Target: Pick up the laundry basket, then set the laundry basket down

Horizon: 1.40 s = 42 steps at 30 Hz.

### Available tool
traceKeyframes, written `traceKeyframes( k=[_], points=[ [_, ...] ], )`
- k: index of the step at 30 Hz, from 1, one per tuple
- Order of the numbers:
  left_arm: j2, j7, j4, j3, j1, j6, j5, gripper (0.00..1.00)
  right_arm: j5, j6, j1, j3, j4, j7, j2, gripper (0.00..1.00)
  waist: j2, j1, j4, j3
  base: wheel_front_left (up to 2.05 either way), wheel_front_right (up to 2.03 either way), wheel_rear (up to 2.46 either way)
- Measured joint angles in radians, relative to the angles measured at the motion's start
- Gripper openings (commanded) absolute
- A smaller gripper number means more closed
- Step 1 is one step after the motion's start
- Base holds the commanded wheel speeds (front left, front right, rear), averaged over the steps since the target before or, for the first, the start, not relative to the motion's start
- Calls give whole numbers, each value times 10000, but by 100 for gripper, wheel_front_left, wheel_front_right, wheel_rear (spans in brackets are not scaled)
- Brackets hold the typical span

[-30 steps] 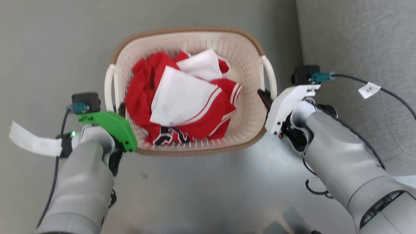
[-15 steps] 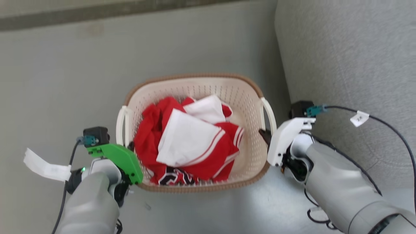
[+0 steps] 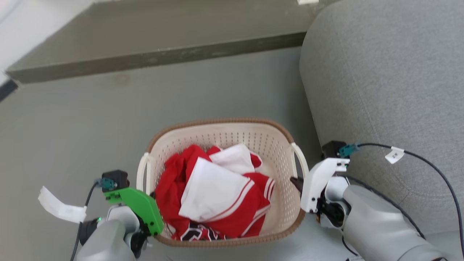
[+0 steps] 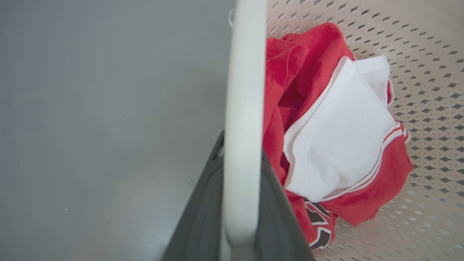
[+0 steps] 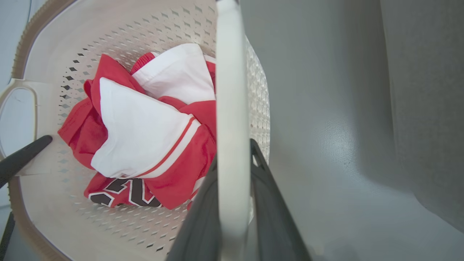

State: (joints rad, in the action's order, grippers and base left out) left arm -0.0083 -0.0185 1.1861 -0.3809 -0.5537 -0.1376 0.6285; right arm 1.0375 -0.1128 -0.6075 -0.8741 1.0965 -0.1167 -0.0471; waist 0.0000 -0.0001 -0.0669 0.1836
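Grey floor (image 3: 90, 119); laundry basket (image 3: 224, 137) pinched between left gripper (image 4: 242, 163), right gripper (image 5: 233, 159).

Red and white clothes (image 3: 217, 195) bunched up between the left hand (image 4: 241, 148) and right hand (image 5: 233, 152). Grey sofa (image 3: 380, 90) just outside the right hand. Grey floor (image 3: 90, 119) below, dark ledge (image 3: 156, 54) well beyond both.

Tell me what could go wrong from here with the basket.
1. The left end effector and right end effector each pinch only a thin handle. A slip on either side would likely tip the basket and spill the clothes.
2. The sofa sits close beside the right end effector, so swinging that way may bump it.
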Motion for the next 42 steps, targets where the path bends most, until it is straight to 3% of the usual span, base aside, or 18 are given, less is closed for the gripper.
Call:
traceKeyframes(
  k=[15, 42],
  points=[
    [54, 589, -35, -453, 790, 2, 570, 0, 293, 2, 651, -380, 33, -560, -21, 0, 0, 0, 65, -1047, 0, 0, 0],
    [125, 794, -364, -1051, 984, 157, 1156, 0, 550, 90, 661, -748, 75, -702, -94, 0, 0, 1, 46, -1264, 0, 0, 0]
  ],
)
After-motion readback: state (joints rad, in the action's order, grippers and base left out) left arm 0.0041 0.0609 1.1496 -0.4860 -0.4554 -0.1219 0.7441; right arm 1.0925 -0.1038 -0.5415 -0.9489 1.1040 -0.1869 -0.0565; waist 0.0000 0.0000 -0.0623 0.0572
